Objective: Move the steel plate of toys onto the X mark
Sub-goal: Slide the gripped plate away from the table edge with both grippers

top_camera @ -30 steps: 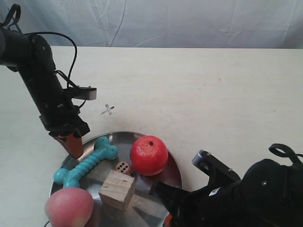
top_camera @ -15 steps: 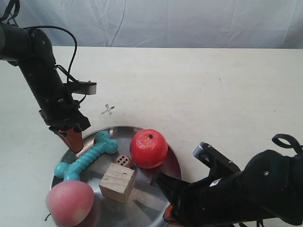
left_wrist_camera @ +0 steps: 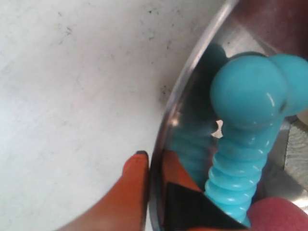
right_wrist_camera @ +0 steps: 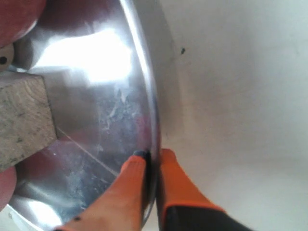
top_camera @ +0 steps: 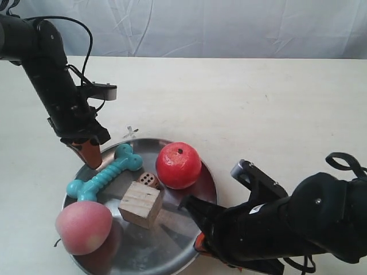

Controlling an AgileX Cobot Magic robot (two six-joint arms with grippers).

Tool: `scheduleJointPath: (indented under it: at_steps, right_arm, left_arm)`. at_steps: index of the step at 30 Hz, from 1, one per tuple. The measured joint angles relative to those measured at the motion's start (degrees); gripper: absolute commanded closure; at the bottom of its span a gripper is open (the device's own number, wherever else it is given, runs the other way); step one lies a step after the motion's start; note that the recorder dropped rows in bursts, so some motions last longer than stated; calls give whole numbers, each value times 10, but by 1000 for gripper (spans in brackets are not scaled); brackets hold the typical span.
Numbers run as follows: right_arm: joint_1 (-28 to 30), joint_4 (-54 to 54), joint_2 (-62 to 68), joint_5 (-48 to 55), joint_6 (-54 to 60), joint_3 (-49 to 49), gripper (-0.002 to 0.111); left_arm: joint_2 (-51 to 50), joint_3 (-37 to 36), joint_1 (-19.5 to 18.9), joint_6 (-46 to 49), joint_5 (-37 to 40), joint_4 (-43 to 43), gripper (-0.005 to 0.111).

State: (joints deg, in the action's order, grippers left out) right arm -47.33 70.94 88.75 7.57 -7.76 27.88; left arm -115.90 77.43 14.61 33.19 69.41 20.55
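Steel plate (top_camera: 139, 247) shifted nearer X mark (top_camera: 131, 132), left hand (left_wrist_camera: 150, 162) and right hand (right_wrist_camera: 150, 159) each pinching its rim

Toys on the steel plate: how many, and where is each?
5. Teal bone along the left rim, red apple upper right, die between them, wooden cube central, pink peach lower left. None looks hidden.

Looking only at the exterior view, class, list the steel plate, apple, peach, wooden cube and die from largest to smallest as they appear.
1. steel plate
2. peach and apple: much alike. The peach looks slightly bigger but may simply be nearer the camera, so I leave them unranked.
3. wooden cube
4. die
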Motion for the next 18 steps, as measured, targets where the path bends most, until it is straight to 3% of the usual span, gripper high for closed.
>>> scheduleJointPath:
  at_steps: [12, 18]
  right_arm:
    - [3, 0, 0, -32, 0, 1, 109]
    - [47, -22, 2, 0, 6, 15, 109]
  left_arm:
    - [0, 10, 0, -10, 1, -7, 107]
    - [0, 13, 0, -15, -6, -10, 107]
